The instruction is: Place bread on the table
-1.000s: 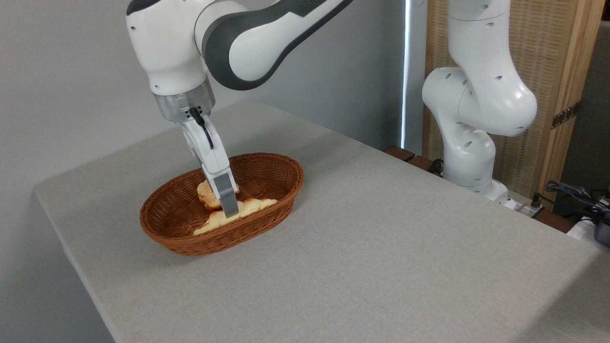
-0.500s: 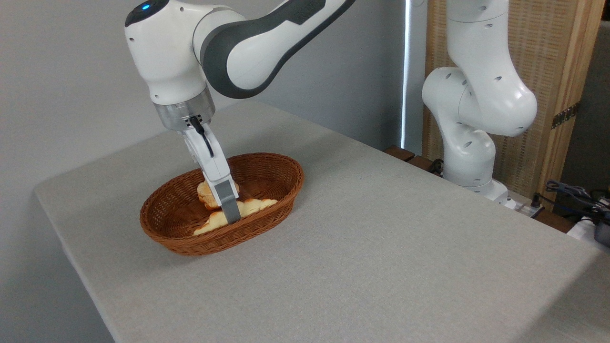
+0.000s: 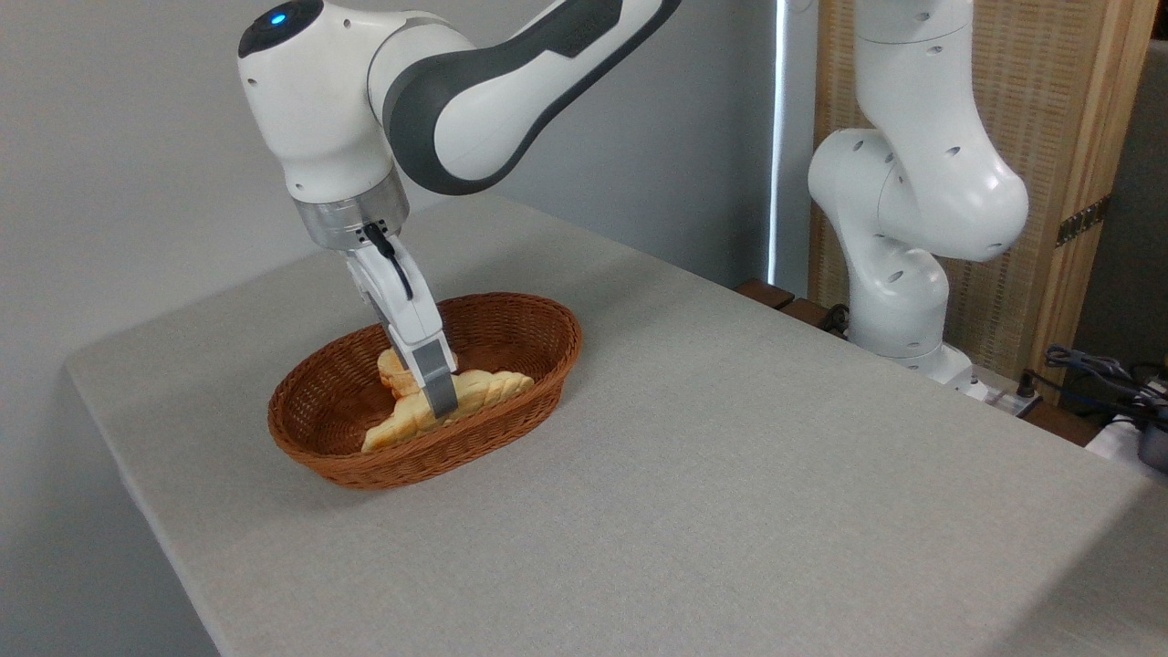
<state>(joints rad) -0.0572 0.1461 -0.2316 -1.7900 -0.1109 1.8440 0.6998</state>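
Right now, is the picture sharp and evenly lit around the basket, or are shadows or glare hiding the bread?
Fixed camera: sharp, soft even light, no glare. The bread reads clearly in the basket; the gripper hides its middle, so the jaws' state is unclear. Only a faint shadow on the table.

grey table (image 3: 730, 474), wicker basket (image 3: 538, 365) resting on it

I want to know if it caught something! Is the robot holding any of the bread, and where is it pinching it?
Can't tell. The end effector is at the long bread's middle, but whether it's pinching there is unclear; the loaf looks tilted up inside the basket.
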